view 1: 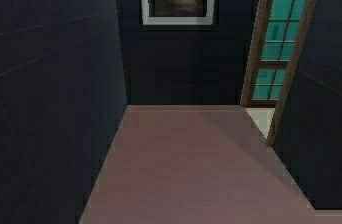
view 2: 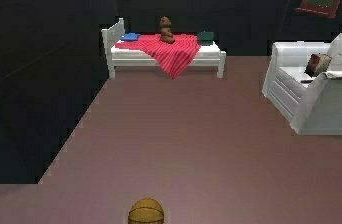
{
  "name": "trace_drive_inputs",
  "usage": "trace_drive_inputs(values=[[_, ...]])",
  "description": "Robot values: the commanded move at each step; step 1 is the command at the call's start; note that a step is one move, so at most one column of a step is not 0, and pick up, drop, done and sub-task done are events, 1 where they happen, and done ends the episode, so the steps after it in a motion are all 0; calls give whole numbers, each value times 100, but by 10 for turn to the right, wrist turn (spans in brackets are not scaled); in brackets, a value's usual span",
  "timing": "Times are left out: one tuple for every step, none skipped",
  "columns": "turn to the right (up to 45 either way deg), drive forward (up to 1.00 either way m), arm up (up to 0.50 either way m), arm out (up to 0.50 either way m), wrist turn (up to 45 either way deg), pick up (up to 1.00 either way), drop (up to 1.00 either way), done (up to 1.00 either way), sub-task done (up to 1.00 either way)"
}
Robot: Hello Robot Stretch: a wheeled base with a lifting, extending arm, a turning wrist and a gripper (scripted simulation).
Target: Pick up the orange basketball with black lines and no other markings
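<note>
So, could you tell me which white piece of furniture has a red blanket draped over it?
The white bed by the far wall. Its red blanket hangs over the front edge, while the white armchair has none.

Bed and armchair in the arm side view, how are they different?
The bed is long and low, with a red blanket hanging over its side; the armchair is chunky, with thick arms and no blanket. The bed carries a small brown figure; the armchair holds a cushion. Both are white.
</note>
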Motion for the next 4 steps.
trace_drive_inputs(values=[[0,0,18,0,0,0,0,0,0],[0,0,0,38,0,0,0,0,0],[0,0,0,0,450,0,0,0,0],[0,0,0,0,450,0,0,0,0]])
